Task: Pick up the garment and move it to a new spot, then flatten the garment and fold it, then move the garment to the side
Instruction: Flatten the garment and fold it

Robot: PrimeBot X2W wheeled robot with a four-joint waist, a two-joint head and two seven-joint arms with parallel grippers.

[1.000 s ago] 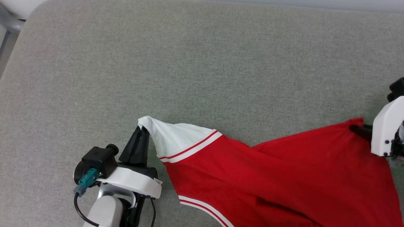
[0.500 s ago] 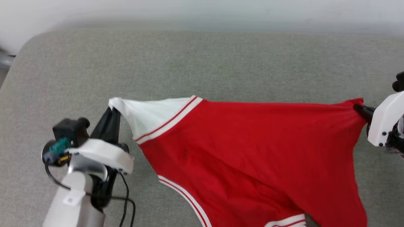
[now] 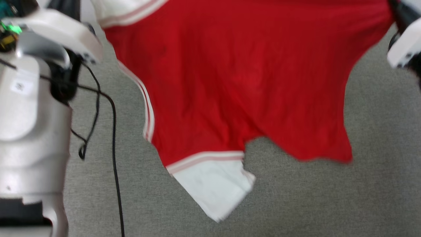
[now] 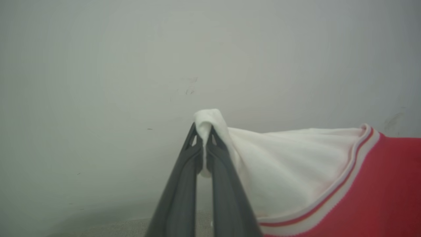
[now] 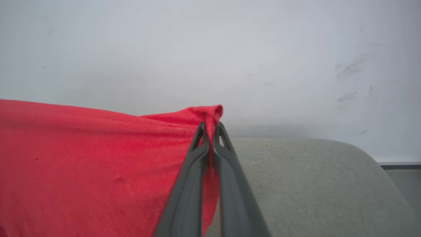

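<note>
At the left, the left gripper [image 4: 204, 131] had its two dark fingers [image 4: 181, 191] pinched shut on the tip of a white sleeve [image 4: 283, 164]; only a small fold of cloth stood above the tips, so the bite looked shallow; a jerk could, I judged, pull it free and drop that side. A black cable [image 3: 113, 138] hung loose beside the pale left forearm [image 3: 23, 108], near the shirt's striped edge; it might snag the cloth if the arm swung inward. In the middle, the garment [image 3: 236, 75] hung spread between both arms, lifted above the grey padded surface [image 3: 378, 197]; its other white sleeve [image 3: 213, 187] and red hem dangled low, and the blur hid whether they touched the surface; if dragged, they might fold under and spoil the flattening. At the right, the right gripper [image 5: 210, 128] was closed on a bunched red corner; only a small nub showed past the tips; uneven pulling between the arms could slip that hold or lay the shirt down skewed.
</note>
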